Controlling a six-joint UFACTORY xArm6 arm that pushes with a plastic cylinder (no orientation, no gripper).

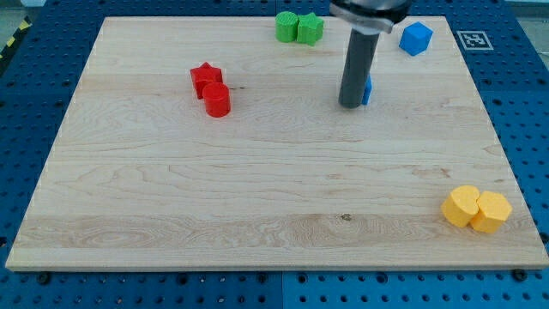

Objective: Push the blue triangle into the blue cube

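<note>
The blue cube (416, 39) sits near the view's top right of the wooden board (257, 172). The blue triangle (367, 90) lies below and to the left of it, mostly hidden behind my rod; only a thin blue sliver shows on the rod's right side. My tip (350, 105) rests on the board touching the triangle's left side. The cube and triangle are apart.
Two green blocks (298, 27) stand together at the view's top centre. A red star (205, 78) and a red cylinder (217, 100) touch at the upper left. Two yellow blocks (476, 208) sit at the bottom right corner.
</note>
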